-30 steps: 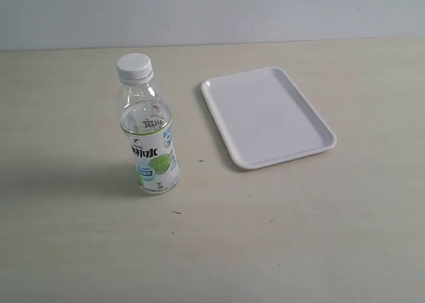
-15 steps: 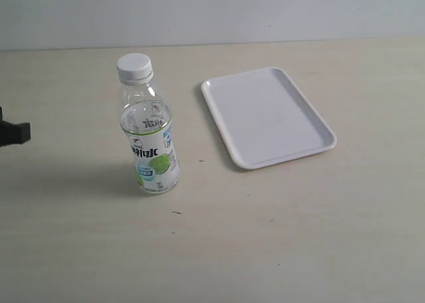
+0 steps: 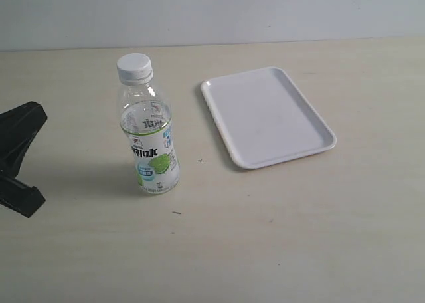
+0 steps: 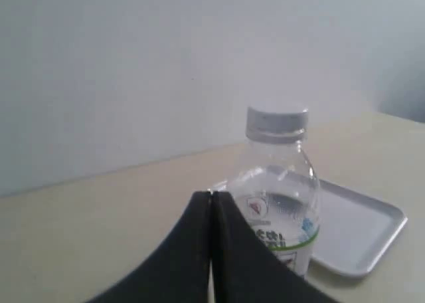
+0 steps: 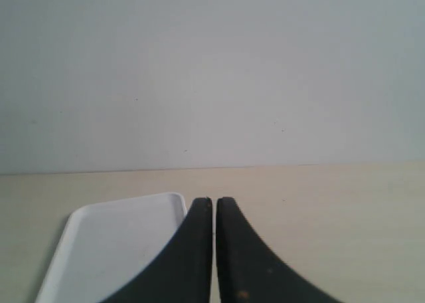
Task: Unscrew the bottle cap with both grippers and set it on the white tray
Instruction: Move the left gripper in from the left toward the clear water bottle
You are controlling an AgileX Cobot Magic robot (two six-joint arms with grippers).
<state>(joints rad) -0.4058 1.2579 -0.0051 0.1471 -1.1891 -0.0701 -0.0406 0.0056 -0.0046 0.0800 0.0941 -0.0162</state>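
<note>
The white ribbed screw cap [image 3: 135, 66] sits on the clear lime-label plastic bottle [image 3: 150, 140], left of the flat white tray [image 3: 265, 117]. My black left gripper [image 4: 211, 198] and right gripper [image 5: 214, 202] are clenched, empty; advancing shut, I'd topple the bottle.

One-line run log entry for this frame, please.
stage: pre-grasp | left pincer: shut, empty, apart from bottle | right pincer: shut, empty | bottle cap: on bottle | white tray: empty
</note>
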